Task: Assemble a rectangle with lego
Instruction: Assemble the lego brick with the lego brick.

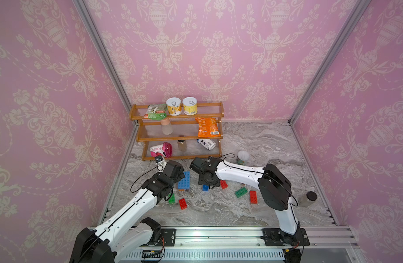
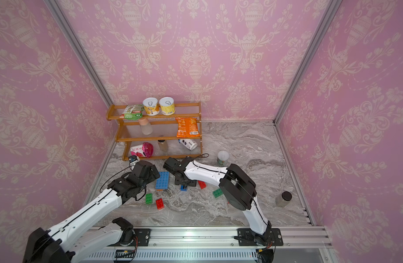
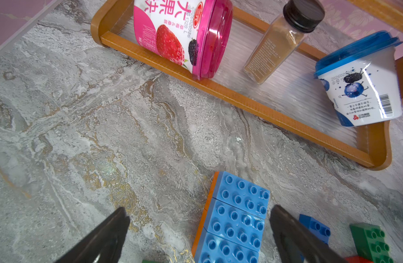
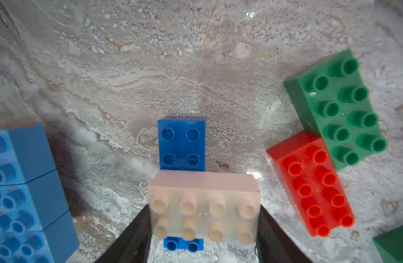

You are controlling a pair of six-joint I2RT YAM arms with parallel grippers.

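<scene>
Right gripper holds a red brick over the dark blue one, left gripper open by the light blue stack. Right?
Not red: the right gripper holds a pale pink brick, as the right wrist view shows. It is over the dark blue brick, and the left gripper is open by the light blue stack.

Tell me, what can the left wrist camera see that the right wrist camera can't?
Only the left wrist: the wooden shelf with a pink cup, a brown bottle and a blue-lidded cup, plus the open left gripper. Only the right wrist: the right gripper holding a pale brick. Both: the light blue stack, the dark blue brick, and the marble table.
</scene>
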